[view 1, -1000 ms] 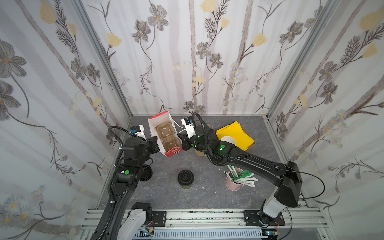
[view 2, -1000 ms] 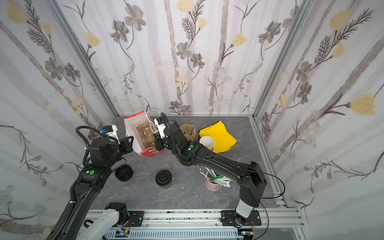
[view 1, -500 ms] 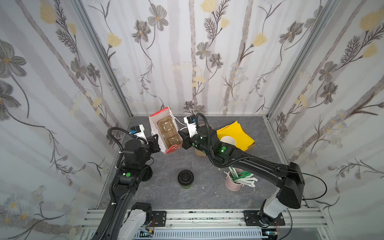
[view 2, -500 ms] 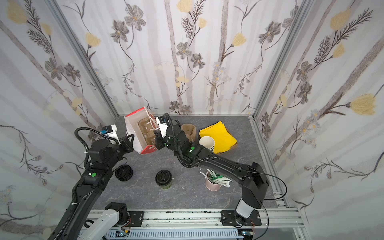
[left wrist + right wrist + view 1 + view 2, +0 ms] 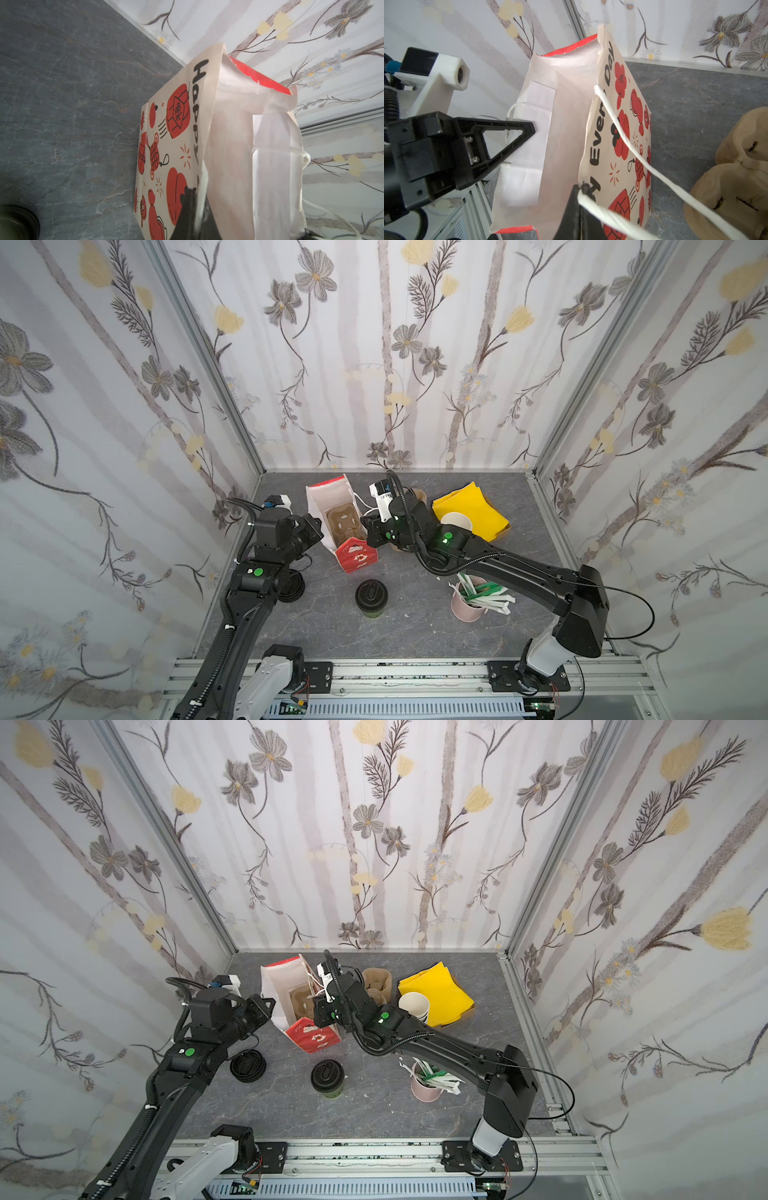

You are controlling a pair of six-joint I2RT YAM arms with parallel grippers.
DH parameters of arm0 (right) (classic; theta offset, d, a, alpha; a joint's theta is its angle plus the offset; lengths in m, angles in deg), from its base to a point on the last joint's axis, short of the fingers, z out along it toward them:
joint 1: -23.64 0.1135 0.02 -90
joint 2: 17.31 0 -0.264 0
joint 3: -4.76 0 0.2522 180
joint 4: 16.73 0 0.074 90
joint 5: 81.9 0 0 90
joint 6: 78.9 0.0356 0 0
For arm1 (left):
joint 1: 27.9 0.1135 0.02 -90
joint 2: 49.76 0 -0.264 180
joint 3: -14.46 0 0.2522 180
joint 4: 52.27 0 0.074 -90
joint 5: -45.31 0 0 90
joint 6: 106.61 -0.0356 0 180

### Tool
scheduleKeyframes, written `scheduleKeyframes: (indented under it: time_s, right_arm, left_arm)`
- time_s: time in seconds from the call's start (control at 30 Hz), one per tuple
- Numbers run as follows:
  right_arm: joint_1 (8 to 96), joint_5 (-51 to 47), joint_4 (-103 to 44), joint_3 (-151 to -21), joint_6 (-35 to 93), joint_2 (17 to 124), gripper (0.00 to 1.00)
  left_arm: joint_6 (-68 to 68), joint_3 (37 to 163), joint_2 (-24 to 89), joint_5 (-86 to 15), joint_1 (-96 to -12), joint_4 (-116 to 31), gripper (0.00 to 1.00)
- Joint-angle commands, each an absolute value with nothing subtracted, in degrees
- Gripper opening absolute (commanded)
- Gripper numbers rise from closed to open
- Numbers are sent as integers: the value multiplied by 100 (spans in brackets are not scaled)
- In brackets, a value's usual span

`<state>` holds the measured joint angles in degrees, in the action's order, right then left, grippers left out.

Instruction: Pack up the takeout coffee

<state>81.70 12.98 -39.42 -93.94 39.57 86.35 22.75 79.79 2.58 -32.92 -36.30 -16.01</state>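
The takeout coffee [image 5: 371, 597] [image 5: 327, 1077], a dark green cup with a black sip lid, stands alone on the grey table, in front of a red-and-white paper bag [image 5: 355, 558] [image 5: 313, 1038]. The bag stands open, with a brown pulp cup carrier [image 5: 343, 522] [image 5: 301, 1000] inside. My left gripper [image 5: 318, 526] [image 5: 270, 1004] [image 5: 196, 191] is shut on the bag's left rim. On the right rim, by the white cord handle [image 5: 623, 133], my right gripper [image 5: 365, 522] [image 5: 318, 1006] [image 5: 580, 187] is shut.
A stack of black lids [image 5: 291, 589] [image 5: 248, 1065] lies under my left arm. A pink cup of wrapped straws [image 5: 469, 608] [image 5: 426, 1088] stands front right. Yellow napkins [image 5: 469, 510] [image 5: 436, 994], stacked white-lined cups [image 5: 456, 522] [image 5: 414, 1004] and spare pulp carriers [image 5: 376, 986] [image 5: 737, 166] sit behind my right arm.
The bag, held by both grippers, rose slightly and has now come down a little towards the front. The coffee cup has not moved.
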Motion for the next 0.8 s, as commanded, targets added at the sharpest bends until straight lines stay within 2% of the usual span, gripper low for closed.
scheduleKeyframes:
  time_s: [0.0, 0.1, 0.13, 0.23, 0.33, 0.43, 0.67, 0.7, 0.77]
  right_arm:
    - [8178, 1309, -4432, -9648, 4094, 8765, 0]
    - [8184, 1295, -4832, -9937, 4158, 8941, 0]
    - [8175, 1272, -4945, -10034, 4194, 9000, 0]
    - [8173, 1208, -5244, -10243, 4333, 9185, 0]
    - [8173, 1195, -5608, -10462, 4425, 9335, 0]
    - [8157, 1261, -5738, -10515, 4447, 9345, 0]
    - [8056, 1251, -5831, -10625, 4296, 9339, 0]
    - [8035, 1266, -5882, -10695, 4263, 9341, 4]
    - [7980, 1303, -6001, -10828, 4203, 9336, 20]
  left_arm:
    - [2465, 8060, 340, -3029, -3634, -1444, 0]
    - [2556, 8082, 353, -2936, -3629, -1428, 0]
    - [2587, 8094, 351, -2910, -3634, -1425, 5]
    - [2642, 8078, 327, -2828, -3647, -1408, 27]
    - [2235, 8102, 165, -3073, -3634, -1284, 57]
    - [1961, 8243, -82, -3458, -3584, -1193, 76]
    - [1815, 8704, -28, -3691, -3474, -927, 83]
    - [1843, 8793, 4, -3770, -3450, -886, 84]
    - [1878, 8941, 79, -3886, -3416, -825, 84]
